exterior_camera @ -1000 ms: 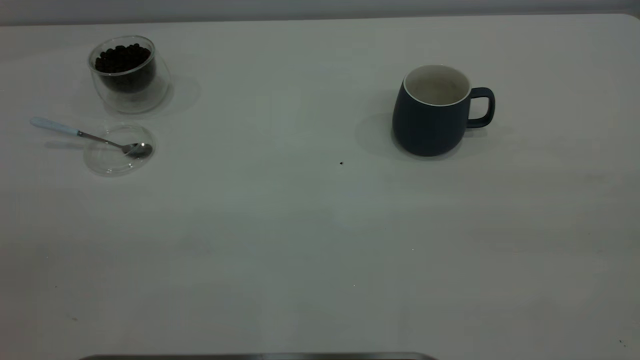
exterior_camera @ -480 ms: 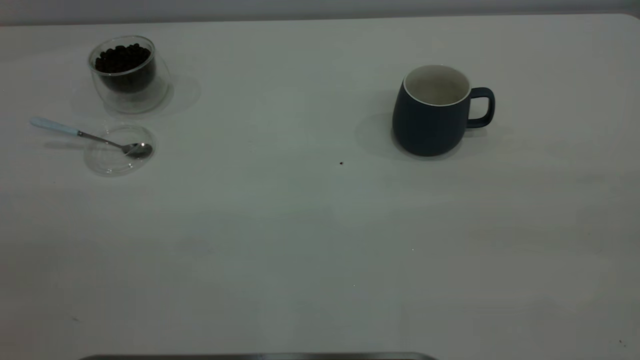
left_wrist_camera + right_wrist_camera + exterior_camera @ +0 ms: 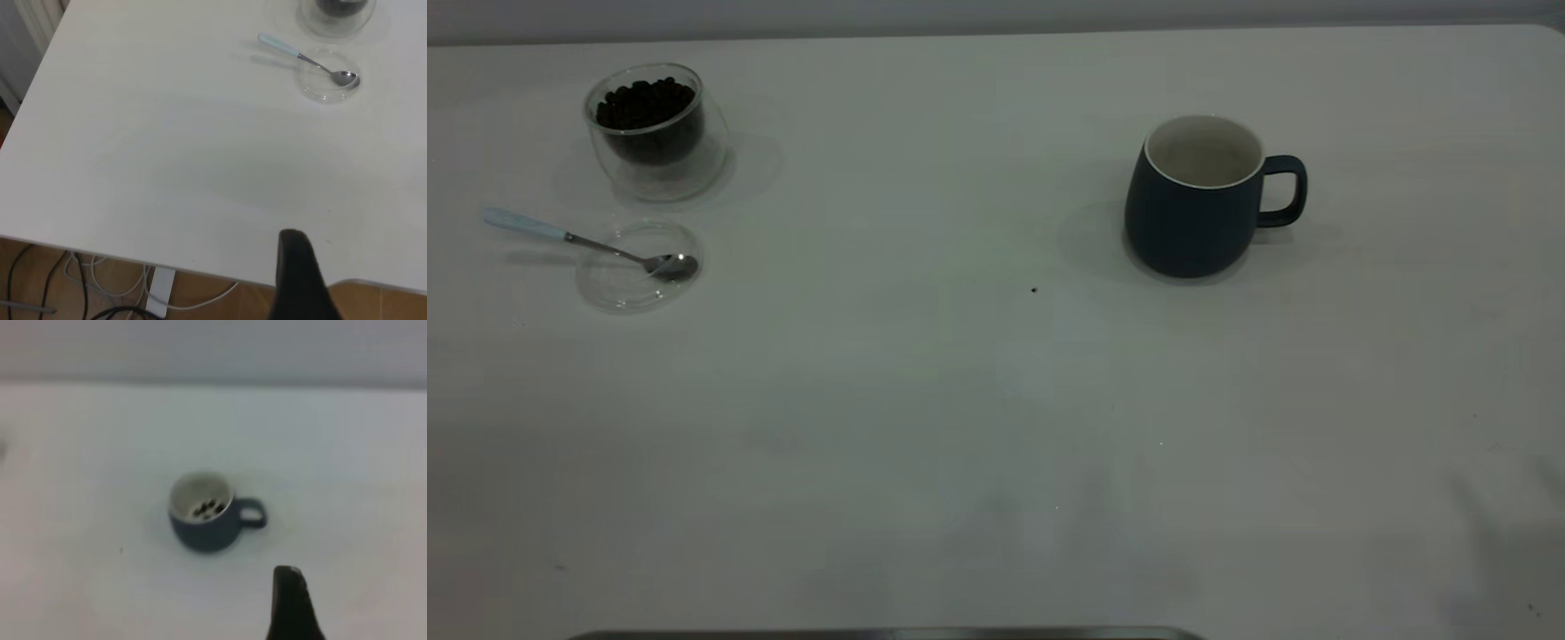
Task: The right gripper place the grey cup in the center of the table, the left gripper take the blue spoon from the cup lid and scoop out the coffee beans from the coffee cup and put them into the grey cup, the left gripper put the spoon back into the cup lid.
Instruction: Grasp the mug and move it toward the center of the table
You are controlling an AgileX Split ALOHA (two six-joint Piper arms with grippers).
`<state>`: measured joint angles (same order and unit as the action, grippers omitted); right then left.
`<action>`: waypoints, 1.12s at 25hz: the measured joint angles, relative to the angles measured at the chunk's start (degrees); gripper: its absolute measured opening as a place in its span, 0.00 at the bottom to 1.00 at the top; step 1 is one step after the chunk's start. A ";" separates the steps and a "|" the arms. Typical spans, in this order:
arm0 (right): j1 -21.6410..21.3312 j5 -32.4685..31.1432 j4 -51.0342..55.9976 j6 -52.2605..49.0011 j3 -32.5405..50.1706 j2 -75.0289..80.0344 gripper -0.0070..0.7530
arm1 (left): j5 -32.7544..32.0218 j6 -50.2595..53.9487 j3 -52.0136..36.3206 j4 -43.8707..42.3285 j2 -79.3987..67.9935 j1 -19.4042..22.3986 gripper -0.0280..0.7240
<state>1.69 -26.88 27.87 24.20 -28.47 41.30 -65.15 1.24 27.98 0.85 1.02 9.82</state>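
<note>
Ceramic, stiff and probably heavy, the mug (image 3: 1193, 203) is standing right of the table (image 3: 925, 418) centre; its handle is judged the best hold. Whether either claw is wide or narrow cannot be told.

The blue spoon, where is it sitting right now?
In the exterior view the blue spoon is at the table's far left, its bowl resting in the cup lid and its handle sticking out leftward, just in front of the coffee cup.
</note>
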 joint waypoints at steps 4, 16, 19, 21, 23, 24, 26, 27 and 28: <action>0.00 2.13 14.66 16.04 -3.16 15.76 0.63 | 0.00 0.00 0.00 0.00 0.00 0.00 0.75; 0.00 -1.94 50.78 56.10 -20.26 57.74 0.63 | 0.00 0.00 0.00 0.00 0.00 0.00 0.75; 0.00 -3.00 53.28 60.10 -25.62 66.02 0.63 | 0.00 0.00 0.00 0.00 0.00 0.00 0.75; 0.00 -3.00 53.62 60.66 -29.37 70.72 0.63 | 0.00 0.00 0.00 0.00 0.00 0.00 0.75; 0.00 -2.95 53.62 60.85 -32.76 75.24 0.63 | 0.00 0.00 0.00 0.00 0.00 0.00 0.75; 0.00 -2.90 53.62 60.95 -34.55 77.28 0.63 | 0.00 0.00 0.00 0.00 0.00 0.00 0.75; 0.00 -2.90 53.62 61.02 -37.91 80.77 0.63 | 0.00 0.00 0.00 0.00 0.00 0.00 0.75; 0.00 -2.90 53.62 61.02 -39.73 82.61 0.63 | 0.00 0.00 0.00 0.00 0.00 0.00 0.75; 0.00 -3.02 53.62 60.96 -41.44 84.03 0.63 | 0.00 0.00 0.00 0.00 0.00 0.00 0.75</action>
<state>1.69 -29.90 81.49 85.16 -69.92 125.33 -65.15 1.24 27.98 0.85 1.02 9.82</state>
